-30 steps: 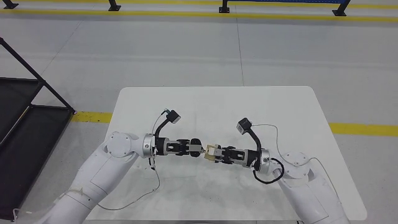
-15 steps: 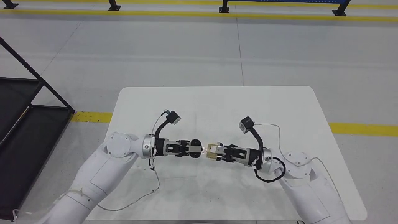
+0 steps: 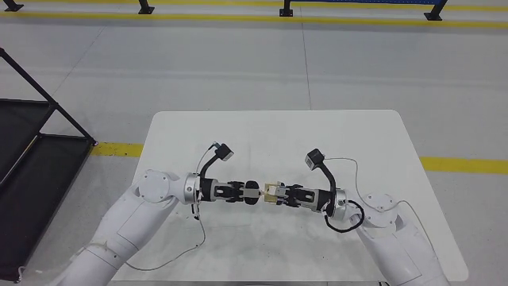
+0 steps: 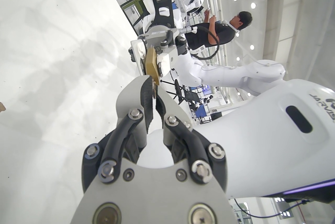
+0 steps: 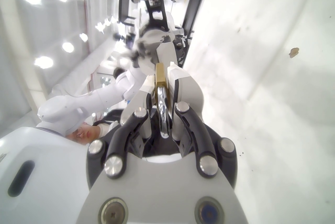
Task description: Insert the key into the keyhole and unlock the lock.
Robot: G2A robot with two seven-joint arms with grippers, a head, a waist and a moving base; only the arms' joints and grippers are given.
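Note:
A small brass padlock hangs above the white table, near its front middle. My right gripper is shut on it. In the right wrist view the brass body sits between the white pads, and the silver shackle points back toward the wrist. My left gripper is shut on the key, of which a thin sliver shows between the black pads. The fingertips meet the lock's near end. Whether the key sits inside the keyhole is hidden. From above, the left gripper faces the lock tip to tip.
Both arms stretch level over the table's front half, their wrist cameras sticking out sideways toward the table's back. A small brown crumb lies on the tabletop. A black rack stands on the floor at the left.
The left gripper has slid a little toward the table's front and now lines up with the lock. The right gripper with the lock has shifted slightly to the right.

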